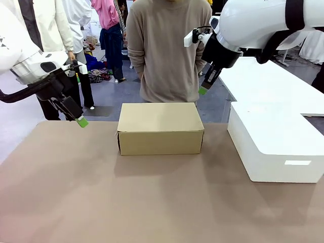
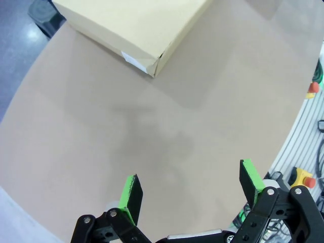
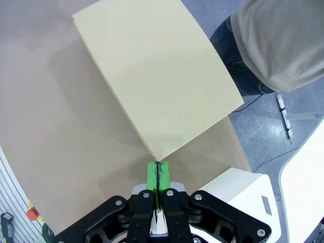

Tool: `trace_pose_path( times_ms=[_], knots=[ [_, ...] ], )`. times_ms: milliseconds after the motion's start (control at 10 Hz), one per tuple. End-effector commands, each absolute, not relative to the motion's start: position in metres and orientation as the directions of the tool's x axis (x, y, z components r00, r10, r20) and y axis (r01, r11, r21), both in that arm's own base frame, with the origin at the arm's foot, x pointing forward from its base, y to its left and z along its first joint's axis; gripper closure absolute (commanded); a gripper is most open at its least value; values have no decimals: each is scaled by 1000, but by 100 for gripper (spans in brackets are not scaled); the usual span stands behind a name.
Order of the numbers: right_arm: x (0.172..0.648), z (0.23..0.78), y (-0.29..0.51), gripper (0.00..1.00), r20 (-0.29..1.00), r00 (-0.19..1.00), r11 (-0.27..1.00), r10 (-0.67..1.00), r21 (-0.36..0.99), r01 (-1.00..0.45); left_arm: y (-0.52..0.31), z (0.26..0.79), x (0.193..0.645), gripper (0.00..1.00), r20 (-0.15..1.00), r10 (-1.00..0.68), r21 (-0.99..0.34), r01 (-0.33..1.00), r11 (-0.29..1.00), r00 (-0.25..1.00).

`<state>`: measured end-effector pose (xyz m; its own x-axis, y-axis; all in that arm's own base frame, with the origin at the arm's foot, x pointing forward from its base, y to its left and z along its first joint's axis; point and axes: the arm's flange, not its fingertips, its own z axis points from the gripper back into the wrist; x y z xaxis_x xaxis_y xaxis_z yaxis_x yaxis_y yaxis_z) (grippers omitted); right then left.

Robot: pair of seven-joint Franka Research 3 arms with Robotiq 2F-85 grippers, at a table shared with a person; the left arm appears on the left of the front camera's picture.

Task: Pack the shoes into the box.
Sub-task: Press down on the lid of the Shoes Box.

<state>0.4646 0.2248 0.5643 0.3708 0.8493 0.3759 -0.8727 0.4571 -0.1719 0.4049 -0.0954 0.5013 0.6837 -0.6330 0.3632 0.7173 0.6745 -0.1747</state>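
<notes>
The plain brown cardboard box (image 1: 160, 128) is seen lidded. The right gripper (image 1: 203, 90), pads pressed together and empty, could dent it; the left gripper (image 2: 195, 187) is spread apart.

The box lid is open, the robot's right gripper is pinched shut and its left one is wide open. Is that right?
Not quite: the box has its lid closed flat, as the front view shows. The rest holds: the right gripper is pinched shut on nothing and the left gripper is wide open.

One closed box (image 1: 160, 128) (brown cardboard), one white block (image 1: 273, 147), two pincers
</notes>
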Motion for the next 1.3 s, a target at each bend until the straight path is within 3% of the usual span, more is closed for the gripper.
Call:
trace_pose_path(
  times_ms=[0,600,1200],
  knots=[
    [480,564,240,100,376,410,494,831,-161,-854,-92,499,402,0,383,-638,-172,730,661,668],
    [576,529,313,100,336,548,615,766,-136,-777,-92,499,402,0,383,-638,-172,730,661,668],
    [625,466,349,100,257,623,663,738,-110,-740,-92,499,402,0,383,-638,-172,730,661,668]
  ],
)
